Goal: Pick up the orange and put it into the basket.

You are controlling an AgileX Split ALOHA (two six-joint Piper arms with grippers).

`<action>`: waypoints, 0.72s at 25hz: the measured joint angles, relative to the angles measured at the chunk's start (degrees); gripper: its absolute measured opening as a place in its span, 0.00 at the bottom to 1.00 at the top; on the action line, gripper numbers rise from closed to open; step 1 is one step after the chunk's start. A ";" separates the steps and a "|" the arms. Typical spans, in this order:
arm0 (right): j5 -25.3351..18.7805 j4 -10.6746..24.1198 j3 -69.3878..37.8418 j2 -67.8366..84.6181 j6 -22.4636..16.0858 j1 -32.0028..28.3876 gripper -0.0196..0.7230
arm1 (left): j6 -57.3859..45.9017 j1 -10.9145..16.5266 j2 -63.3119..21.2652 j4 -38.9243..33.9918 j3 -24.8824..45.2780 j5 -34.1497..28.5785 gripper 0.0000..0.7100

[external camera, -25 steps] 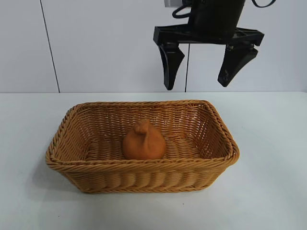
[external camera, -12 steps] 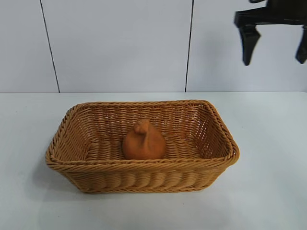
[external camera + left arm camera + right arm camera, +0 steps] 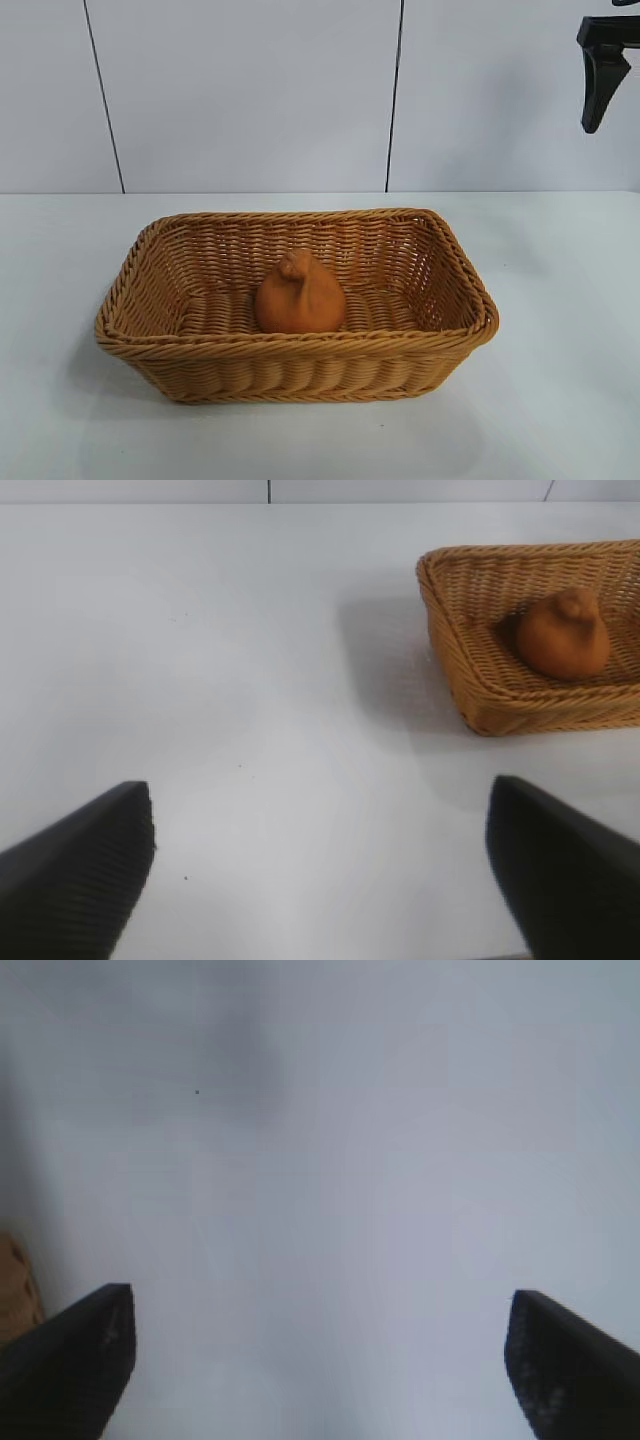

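The burnt-orange, lumpy orange (image 3: 299,296) lies inside the tan woven basket (image 3: 300,346) in the middle of the white table. Both also show in the left wrist view, the orange (image 3: 563,636) in the basket (image 3: 470,675). My right gripper is high at the exterior view's top right edge, well clear of the basket; only one black finger (image 3: 600,72) shows there. In its own view the right gripper (image 3: 320,1350) is open and empty over bare table. My left gripper (image 3: 322,865) is open and empty, off to the basket's side and out of the exterior view.
The white table (image 3: 560,300) runs back to a white panelled wall (image 3: 250,90). A sliver of the basket's rim (image 3: 15,1290) shows at the edge of the right wrist view.
My right gripper, open and empty, has moved from above the basket to the right, nearly out of the exterior view. The orange and basket have not moved.
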State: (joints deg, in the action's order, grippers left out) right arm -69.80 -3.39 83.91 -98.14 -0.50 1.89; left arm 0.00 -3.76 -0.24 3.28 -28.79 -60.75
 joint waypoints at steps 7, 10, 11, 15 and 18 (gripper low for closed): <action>-0.04 -1.70 -22.72 17.90 2.81 0.00 0.96 | 0.00 0.00 0.00 0.00 0.00 0.00 0.91; -0.06 -1.88 -31.72 27.08 3.77 0.00 0.96 | 0.00 0.00 0.00 0.00 0.00 0.00 0.91; 0.20 -1.88 -34.08 30.30 3.85 0.00 0.96 | 0.00 0.00 0.00 0.00 0.00 0.00 0.91; 4.45 -1.88 -43.61 43.03 4.51 0.00 0.96 | 0.00 0.00 0.00 0.00 0.00 0.00 0.91; 7.62 -1.88 -50.05 52.89 5.18 0.00 0.96 | 0.00 0.00 0.00 0.00 0.00 0.00 0.91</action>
State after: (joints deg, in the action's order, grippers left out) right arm -62.17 -5.26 33.86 -45.25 4.68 1.89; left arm 0.00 -3.76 -0.24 3.28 -28.79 -60.75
